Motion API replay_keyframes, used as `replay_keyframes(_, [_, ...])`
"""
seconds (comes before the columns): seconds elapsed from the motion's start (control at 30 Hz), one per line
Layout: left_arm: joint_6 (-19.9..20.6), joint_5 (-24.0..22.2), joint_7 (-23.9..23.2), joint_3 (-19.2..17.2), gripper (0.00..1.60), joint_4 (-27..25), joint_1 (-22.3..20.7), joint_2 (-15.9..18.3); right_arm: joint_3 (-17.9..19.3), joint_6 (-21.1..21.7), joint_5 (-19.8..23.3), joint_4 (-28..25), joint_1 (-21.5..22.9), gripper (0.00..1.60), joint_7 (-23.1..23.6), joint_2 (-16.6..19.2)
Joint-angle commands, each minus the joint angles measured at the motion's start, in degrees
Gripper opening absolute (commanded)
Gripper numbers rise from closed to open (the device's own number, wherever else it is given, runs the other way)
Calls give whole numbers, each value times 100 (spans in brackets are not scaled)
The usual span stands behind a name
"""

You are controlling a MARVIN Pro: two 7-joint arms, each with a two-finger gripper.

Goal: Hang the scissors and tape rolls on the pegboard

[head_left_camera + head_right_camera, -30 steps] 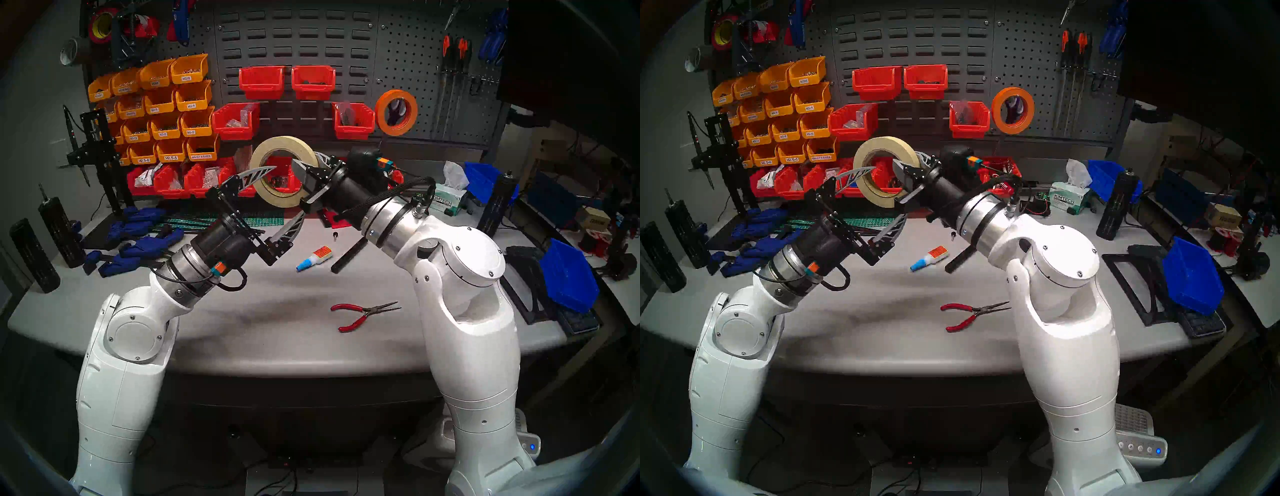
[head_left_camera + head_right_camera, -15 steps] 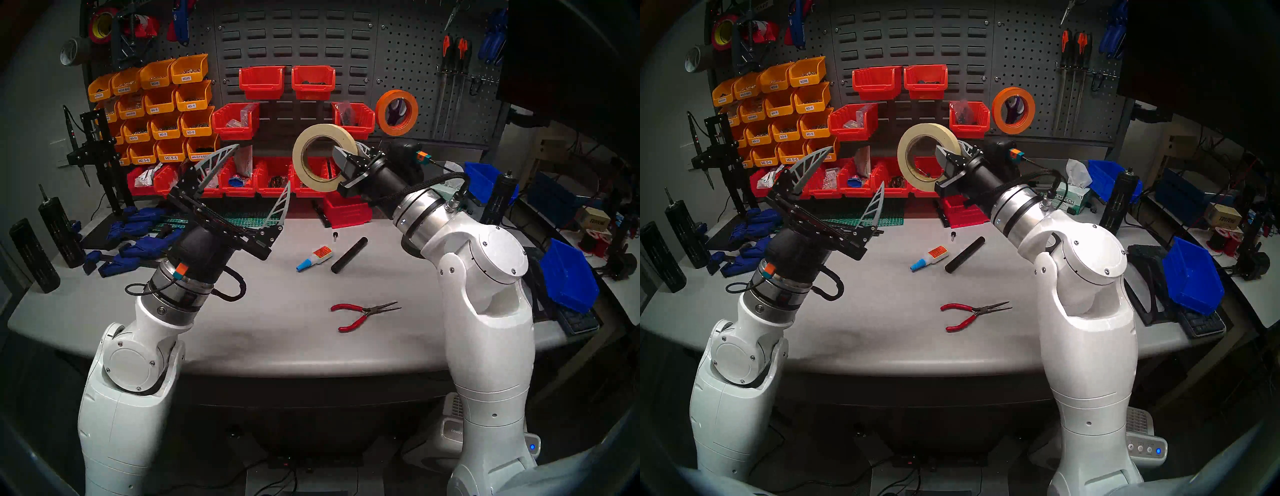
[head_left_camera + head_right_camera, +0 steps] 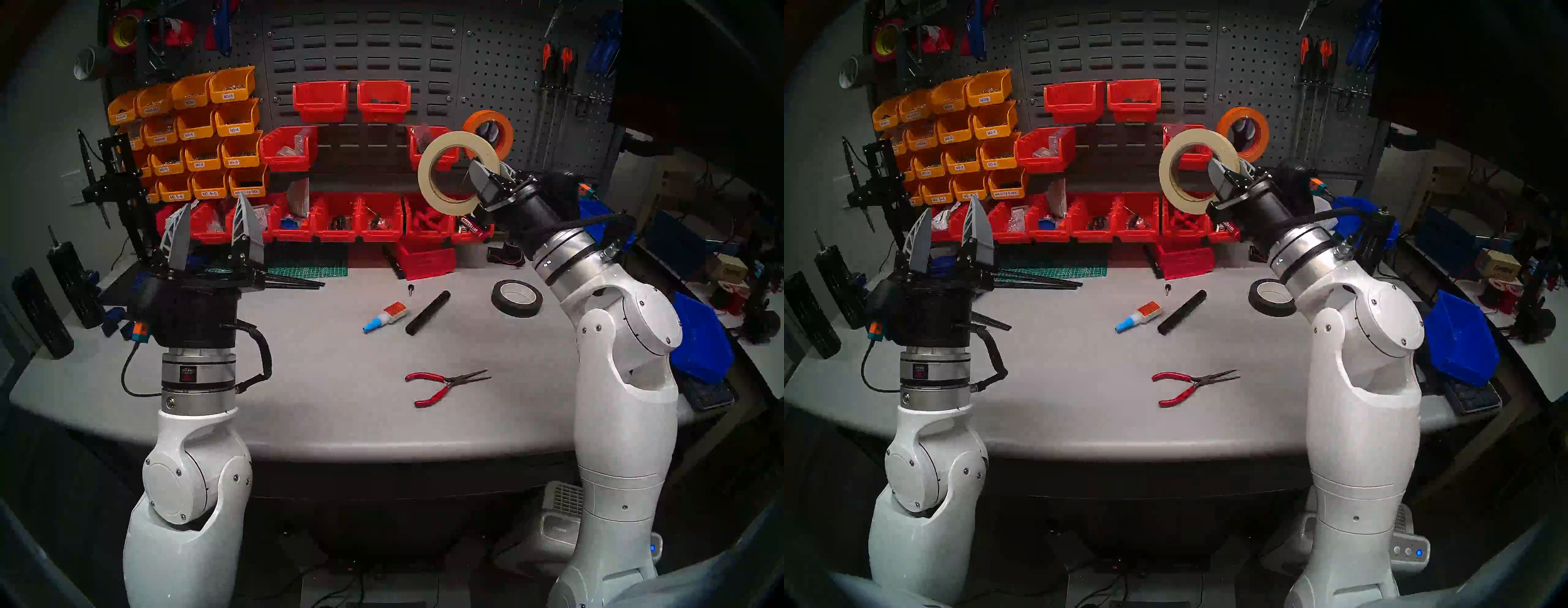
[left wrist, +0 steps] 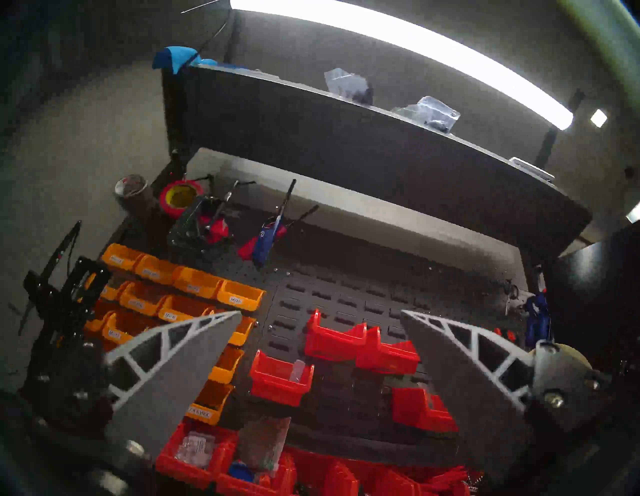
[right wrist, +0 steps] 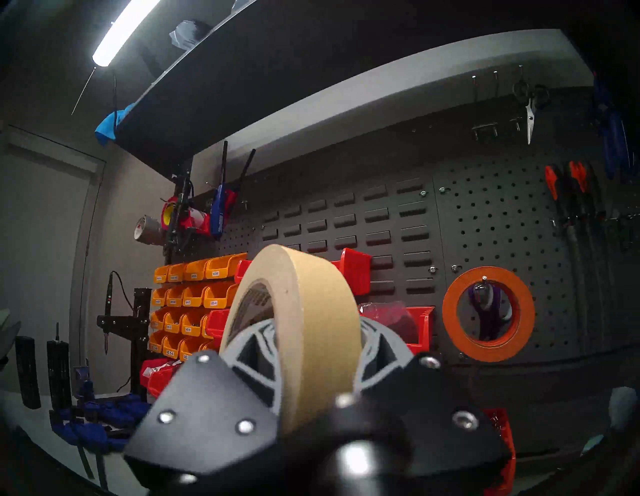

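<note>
My right gripper [image 3: 488, 170] [image 5: 311, 346] is shut on the rim of the cream tape roll [image 3: 449, 140] [image 3: 1166, 174] [image 5: 304, 329], holding it upright in the air just in front of the pegboard [image 3: 509, 72] [image 5: 502, 225]. The orange tape roll [image 3: 507, 136] [image 3: 1242, 111] [image 5: 450, 311] hangs on a pegboard hook, just right of and behind the cream roll. Purple scissors handles [image 3: 1244, 127] [image 5: 485, 311] show through the orange roll's hole; the blades are hidden. My left gripper [image 3: 212, 225] [image 3: 953, 229] [image 4: 318, 346] is open and empty, pointing up at the table's left.
A black tape roll [image 3: 516, 298], red-handled pliers [image 3: 445, 384], a glue bottle [image 3: 384, 316] and a black cylinder [image 3: 427, 312] lie on the grey table [image 3: 318, 403]. Red bins [image 3: 335, 220] line the back. Screwdrivers [image 3: 555, 63] and silver scissors [image 5: 530, 114] hang on the pegboard.
My right arm carried the cream roll right and up, from the table's middle to the pegboard by the orange roll. My left arm drew back left and turned its open fingers upward.
</note>
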Motion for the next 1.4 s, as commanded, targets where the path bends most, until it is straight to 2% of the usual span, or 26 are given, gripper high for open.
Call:
replay_keyframes(0.0, [-6,-677,-31,22,160,-327,551,10,587,-230,796,58,242,0,230,-245])
replay_keyframes(0.13, [12,-866,-81,-33,160,-363,665,87,882,-248,1344,327,508,0,322,-399])
replay_keyframes(0.2, [-2,-992,-150,-55,160,-381,740,146,968,-216,1566,526,692,0,426,-351])
replay_keyframes(0.3, [-30,-1103,-229,-68,160,-402,827,195,908,-233,1736,681,788,0,403,-210])
replay_keyframes(0.57, [-56,-1286,-334,-114,160,-440,982,263,584,-242,1876,994,1116,0,297,56])
replay_keyframes(0.63, [-70,-1321,-350,-127,160,-449,1012,270,610,-235,1910,1155,1310,0,240,47])
replay_keyframes(0.67, [-76,-1336,-359,-136,160,-458,1031,277,591,-282,1990,1099,1190,0,166,137])
replay_keyframes(0.7, [-84,-1352,-367,-145,160,-466,1049,281,646,-264,1994,1229,1356,0,150,121])
replay_keyframes(0.83, [-102,-1396,-388,-172,160,-484,1093,299,679,-313,2096,1314,1376,0,8,282])
replay_keyframes(0.9, [-127,-1441,-413,-200,160,-489,1136,317,717,-283,2194,1602,1644,0,-82,351])
replay_keyframes(1.03, [-147,-1477,-429,-216,160,-507,1173,328,704,-324,2313,1737,1678,0,-155,474])
replay_keyframes(1.1, [-163,-1524,-452,-233,160,-509,1203,349,687,-311,2432,2020,1943,0,-204,496])
replay_keyframes(1.13, [-163,-1524,-452,-233,160,-509,1203,349,687,-311,2432,2020,1943,0,-204,496])
replay_keyframes(1.17, [-166,-1533,-456,-235,160,-513,1208,352,638,-376,2517,1901,1741,0,-279,578])
replay_keyframes(1.23, [-174,-1572,-475,-239,160,-523,1229,367,616,-351,2588,2188,2035,0,-328,581])
replay_keyframes(1.37, [-173,-1612,-491,-222,160,-534,1256,380,536,-366,2714,2338,2139,0,-414,614])
